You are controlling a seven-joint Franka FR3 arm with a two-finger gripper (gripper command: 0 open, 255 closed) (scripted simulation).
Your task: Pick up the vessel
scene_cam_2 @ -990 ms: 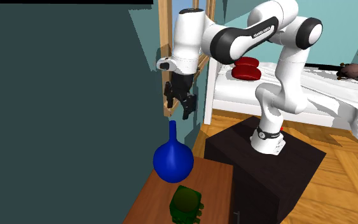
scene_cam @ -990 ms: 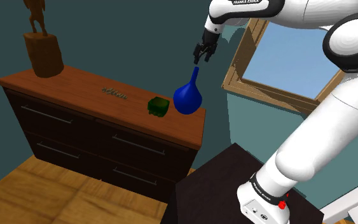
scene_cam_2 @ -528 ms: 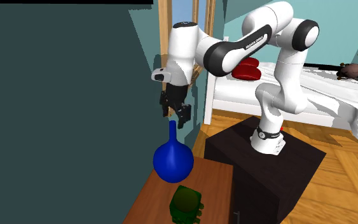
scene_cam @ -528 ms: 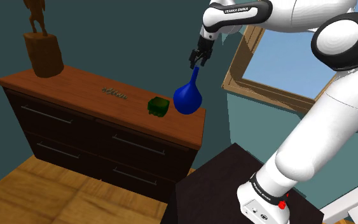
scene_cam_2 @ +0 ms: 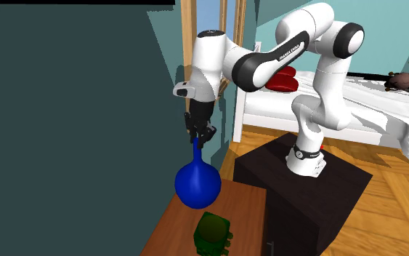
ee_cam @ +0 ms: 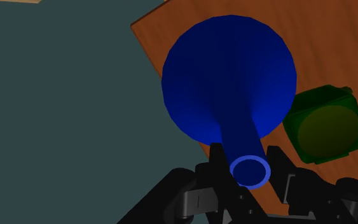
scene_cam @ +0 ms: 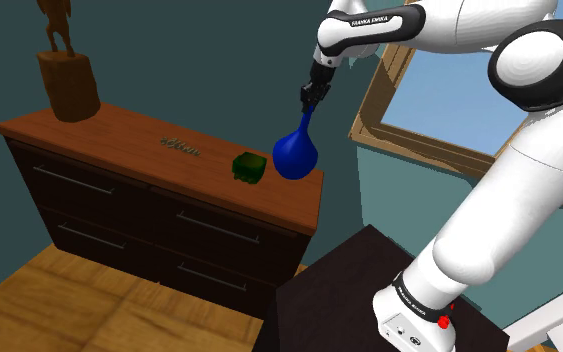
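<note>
Wrist view is showing the gripper (ee_cam: 248, 156) clasping the blue vase (ee_cam: 228, 83) just under its rim. Its long neck is standing upright, directly below.

Deep, plain blue over the whole vessel (scene_cam: 295, 152). Dark green on the block (scene_cam: 248, 167) at its nine o'clock in the shoulder view. Reddish-brown wood grain across the dresser top (scene_cam: 109, 135), near-black on the drawer fronts (scene_cam: 99, 215). Black on the gripper (scene_cam: 308, 97), white with dark joints on the arm (scene_cam: 529, 190).
</note>
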